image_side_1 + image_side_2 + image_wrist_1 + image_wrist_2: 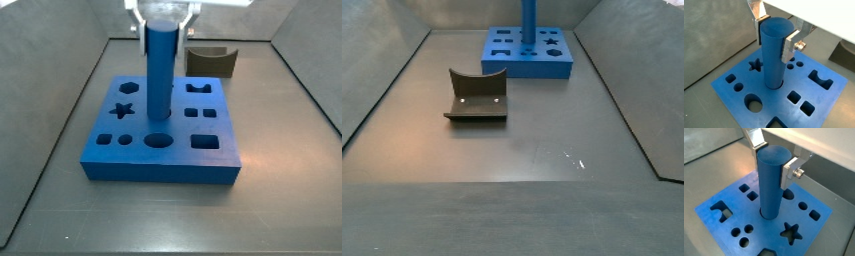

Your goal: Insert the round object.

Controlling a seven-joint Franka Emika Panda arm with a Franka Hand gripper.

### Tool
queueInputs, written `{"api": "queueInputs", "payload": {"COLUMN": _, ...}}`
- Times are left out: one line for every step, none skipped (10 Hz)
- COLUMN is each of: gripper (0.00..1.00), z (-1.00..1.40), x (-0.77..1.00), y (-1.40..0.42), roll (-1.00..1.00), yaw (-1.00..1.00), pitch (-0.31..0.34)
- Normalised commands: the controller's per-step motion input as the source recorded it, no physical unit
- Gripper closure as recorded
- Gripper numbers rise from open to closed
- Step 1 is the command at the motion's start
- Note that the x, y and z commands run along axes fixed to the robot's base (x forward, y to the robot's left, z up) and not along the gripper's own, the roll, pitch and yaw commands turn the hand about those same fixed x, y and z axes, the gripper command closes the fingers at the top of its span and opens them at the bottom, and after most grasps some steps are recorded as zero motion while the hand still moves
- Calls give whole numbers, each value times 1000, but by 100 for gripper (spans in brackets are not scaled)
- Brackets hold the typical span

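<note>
I see the round object (774, 50) upright, long axis vertical, lower end seated in a round hole near the centre of the blue block (731, 85). Its upper end sits between the gripper (774, 30) fingers (791, 47). Gripper clamped on the peg's top section, pads touching both sides. Block rests on the table (160, 215).

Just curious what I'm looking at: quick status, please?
Gripper above the block, shut on the peg. Peg upright, bottom end in a round hole in the block. Brown block sits apart; nothing in the way.
</note>
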Motion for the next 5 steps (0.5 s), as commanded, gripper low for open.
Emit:
{"api": "queueInputs", "payload": {"gripper": 100, "z": -391, "x": -49, "y": 0, "roll": 0, "yaw": -26, "pitch": 0}}
{"api": "queueInputs", "payload": {"gripper": 100, "z": -560, "x": 0, "y": 154, "roll": 20, "yaw": 0, "pitch": 4}}
{"api": "queueInputs", "payload": {"gripper": 100, "z": -500, "x": 0, "y": 320, "roll": 60, "yaw": 0, "pitch": 19}}
{"api": "queueInputs", "payload": {"gripper": 100, "z": -334, "x": 0, "y": 377, "roll": 60, "yaw": 0, "pitch": 21}}
{"api": "queueInputs", "payload": {"gripper": 100, "z": -91, "x": 0, "y": 166, "roll": 0, "yaw": 0, "pitch": 0}}
